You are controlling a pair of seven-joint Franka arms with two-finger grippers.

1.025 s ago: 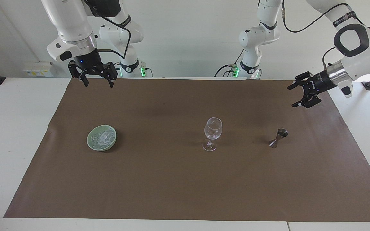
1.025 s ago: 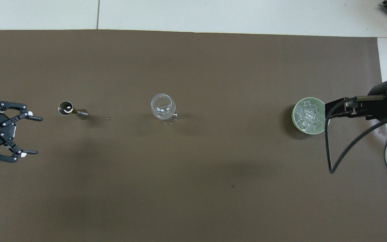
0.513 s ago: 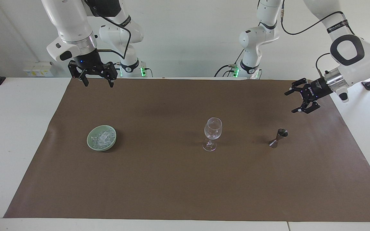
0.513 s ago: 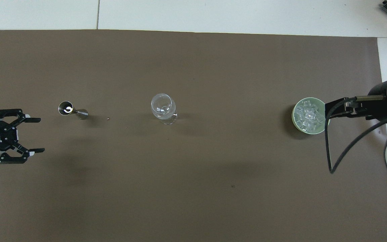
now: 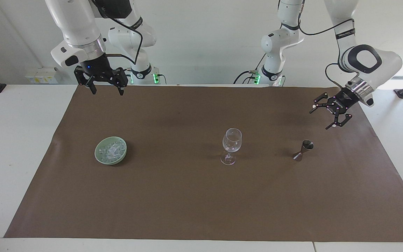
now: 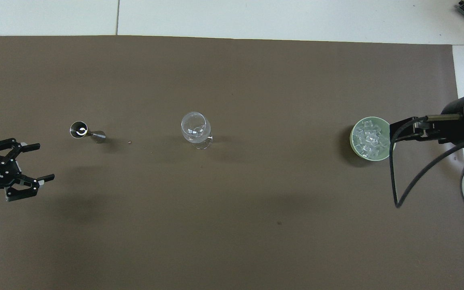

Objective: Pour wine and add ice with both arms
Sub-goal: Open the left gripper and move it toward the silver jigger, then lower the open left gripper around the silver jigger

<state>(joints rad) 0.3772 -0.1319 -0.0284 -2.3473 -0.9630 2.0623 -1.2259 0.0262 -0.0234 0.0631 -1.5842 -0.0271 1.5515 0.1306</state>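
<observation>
While both white jointed arms hang over the brown-papered white desk, left end effector is spread wide, empty, above paper near the steel jigger. Right end effector is also wide, empty. From the clear stemmed wine glass, pale green bowl with glassy ice chunks sits toward the right arm's end.

A plain brown mat covers the white desk. The ice is clear, heaped in a pale green bowl; the glass is clear too, the jigger dull silver. Both arms are white with black pincers.
</observation>
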